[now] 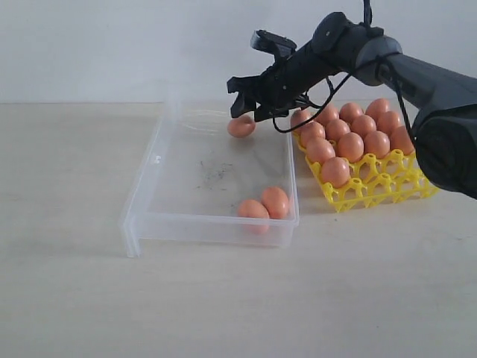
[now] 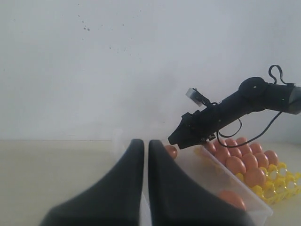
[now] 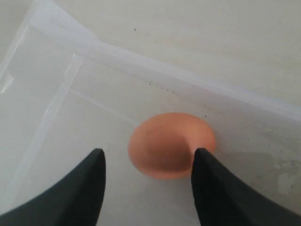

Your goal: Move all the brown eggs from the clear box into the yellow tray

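My right gripper (image 1: 247,113) hangs over the far side of the clear box (image 1: 141,216), with the right arm (image 1: 417,74) reaching in across the yellow tray (image 1: 387,190). The jaws stand wide and grip nothing. Through the right wrist camera I see the two dark fingers (image 3: 80,188) on either side of a single brown egg (image 3: 169,146). One finger is clearly apart from the shell. The other overlaps the egg's edge, and I cannot tell whether it touches. That egg lies on the box floor against the far wall, toward the right corner.

A pair of eggs (image 1: 276,201) lies side by side, touching, in the near right corner of the box, close to the near wall. Faint dark scuffs (image 1: 212,173) mark the middle of the floor.

The tray sits on the tabletop (image 1: 74,298) just beside the box's right wall, turned at an angle to it. About a dozen tray eggs (image 1: 350,146) fill the cups of its far rows, packed close together. One more sits in the next row at the corner nearest the box, and bare yellow cups show beside it along the tray's near edge.

I see my left gripper (image 2: 146,141) only through its own wrist camera. Its fingers are pressed together with nothing between them. Past them that camera shows the box, the tray and the right arm.
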Tool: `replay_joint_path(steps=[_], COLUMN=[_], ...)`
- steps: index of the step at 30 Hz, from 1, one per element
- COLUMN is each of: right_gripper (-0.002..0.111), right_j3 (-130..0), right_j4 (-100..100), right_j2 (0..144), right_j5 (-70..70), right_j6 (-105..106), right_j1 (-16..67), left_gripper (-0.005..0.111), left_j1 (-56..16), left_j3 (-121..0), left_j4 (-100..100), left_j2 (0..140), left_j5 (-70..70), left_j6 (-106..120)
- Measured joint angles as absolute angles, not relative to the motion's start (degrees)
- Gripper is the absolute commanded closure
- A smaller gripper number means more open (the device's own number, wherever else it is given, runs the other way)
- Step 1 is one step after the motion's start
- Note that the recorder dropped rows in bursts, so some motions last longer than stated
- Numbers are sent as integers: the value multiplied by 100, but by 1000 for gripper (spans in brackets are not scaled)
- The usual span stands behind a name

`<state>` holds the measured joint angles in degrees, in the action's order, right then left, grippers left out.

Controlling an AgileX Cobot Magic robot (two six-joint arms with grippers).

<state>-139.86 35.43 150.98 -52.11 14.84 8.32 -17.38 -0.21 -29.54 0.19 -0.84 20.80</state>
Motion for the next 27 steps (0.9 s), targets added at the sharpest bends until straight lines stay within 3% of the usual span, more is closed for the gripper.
replay_joint_path(steps=[15,23,27], right_gripper=[60,60,60], right_j3=[-13989,-13989,-13989], right_j4=[3738,3717,3707], right_j2=[15137,15147,15204], right_j5=[-5336,-5381,-4731], right_j6=[1507,2254,2499], right_j1=[348,683,745], left_gripper=[103,103,103], left_j1=[-1738,-1738,-1738], left_j3=[-21,-21,-21], left_j4=[-2954,-2954,-2954], left_j2=[19,19,19], left_j5=[-84,-46,-46], left_j6=[2080,2080,2080])
